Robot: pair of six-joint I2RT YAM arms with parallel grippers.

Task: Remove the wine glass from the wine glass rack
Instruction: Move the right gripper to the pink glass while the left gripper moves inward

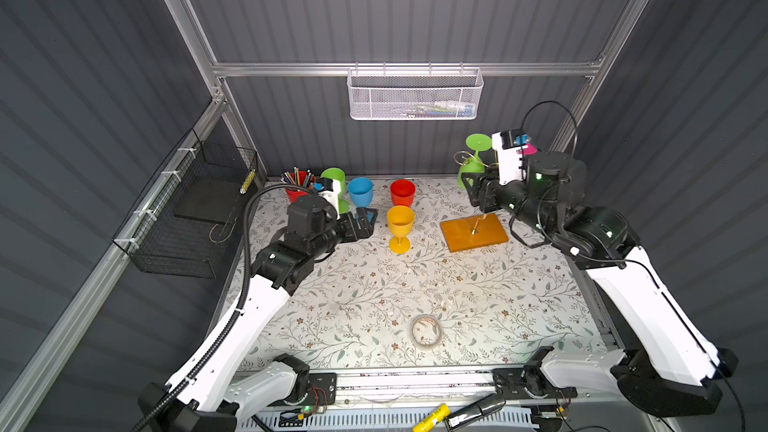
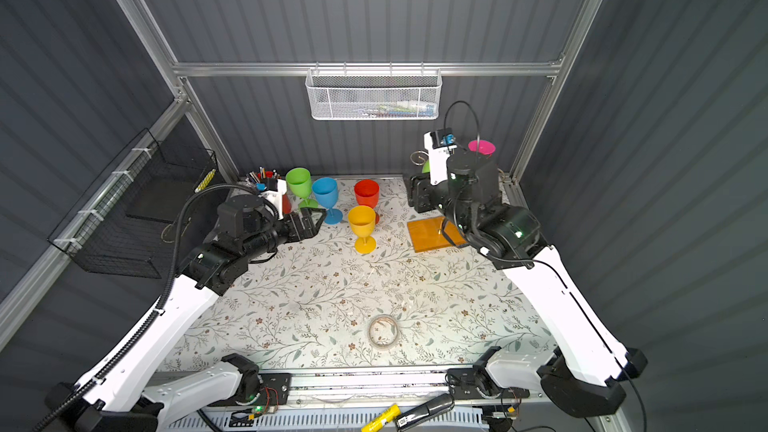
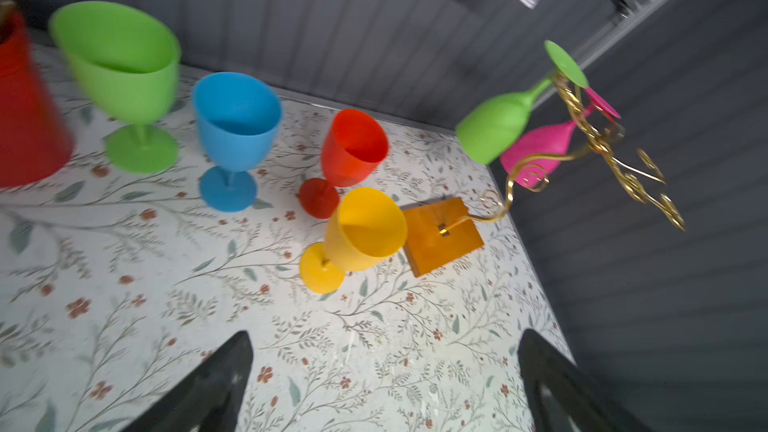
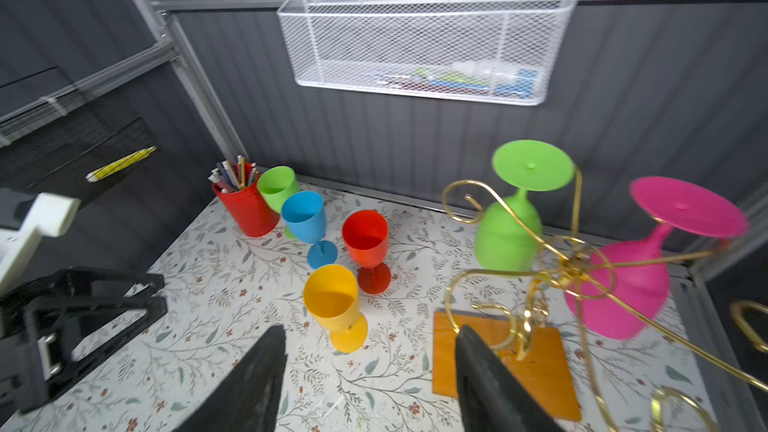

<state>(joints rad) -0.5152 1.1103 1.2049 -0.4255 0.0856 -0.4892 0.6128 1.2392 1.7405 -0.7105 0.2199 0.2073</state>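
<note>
Below, floral tbl cover (image 1: 374, 297), grey ribbed walls (image 1: 395, 6), rack (image 1: 461, 238) rear-rt

Pink plastic wine glass (image 1: 529, 148) mostly hidden behind the right arm (image 1: 548, 176) in a top view, red cylindrical pencil cup (image 3: 25, 110) blurred and cut off at an edge, contents of the white mesh basket (image 4: 332, 35) not identifiable.

The left arm stretches forward low, well apart from the rack (image 1: 461, 238). Its pincer (image 1: 368, 220) is spread wide and empty. The right arm is raised, elbow bent. Its pincer (image 1: 473, 189), close beside the rack, is half spread and holds nothing.
</note>
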